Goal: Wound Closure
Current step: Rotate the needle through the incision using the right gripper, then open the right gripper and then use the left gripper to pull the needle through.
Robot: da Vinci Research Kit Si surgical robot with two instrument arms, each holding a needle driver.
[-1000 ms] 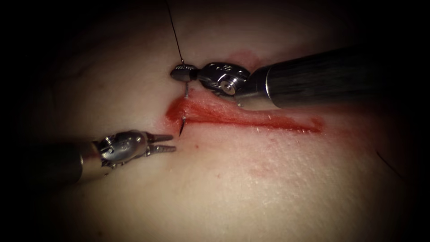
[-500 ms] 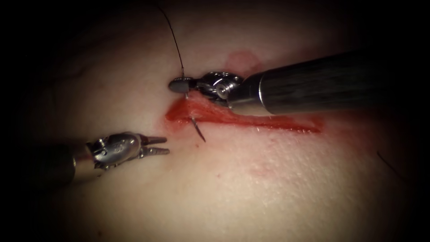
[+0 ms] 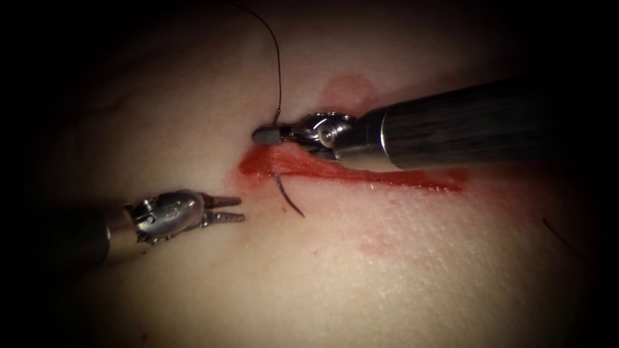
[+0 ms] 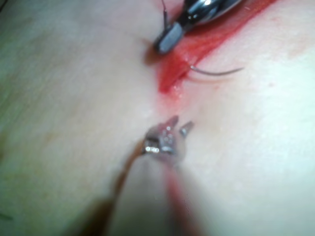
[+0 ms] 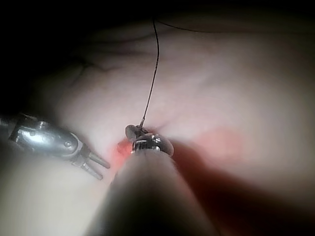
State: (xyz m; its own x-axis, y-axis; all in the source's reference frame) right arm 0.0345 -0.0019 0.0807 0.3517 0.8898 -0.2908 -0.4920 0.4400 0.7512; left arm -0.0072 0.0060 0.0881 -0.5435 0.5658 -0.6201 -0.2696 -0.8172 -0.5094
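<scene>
The cut [image 3: 361,173] runs across the tissue [image 3: 361,270], red with fluid. My right tool [image 3: 263,135] lies just beyond the cut's left end, jaws shut on the curved needle's rear end where the thread [image 3: 278,71] joins it. The needle [image 3: 289,196] passes through the tissue at the cut's left end, and its pointed front part stands out of the near edge. My left tool [image 3: 241,210] rests to the left of that tip, jaws open and holding nothing. The left wrist view shows the left tool [image 4: 178,126] just short of the needle [image 4: 216,73]. In the right wrist view the thread [image 5: 151,78] rises from the right tool [image 5: 136,132].
A round pink stain [image 3: 348,87] marks the tissue beyond the right tool's shaft [image 3: 464,122]. A short dark piece of thread [image 3: 560,237] lies on the tissue at the far right.
The right tool has rolled and driven the needle on along its curve, so more of the point now stands out of the near edge. The left tool drew slightly left. The thread has bowed.
</scene>
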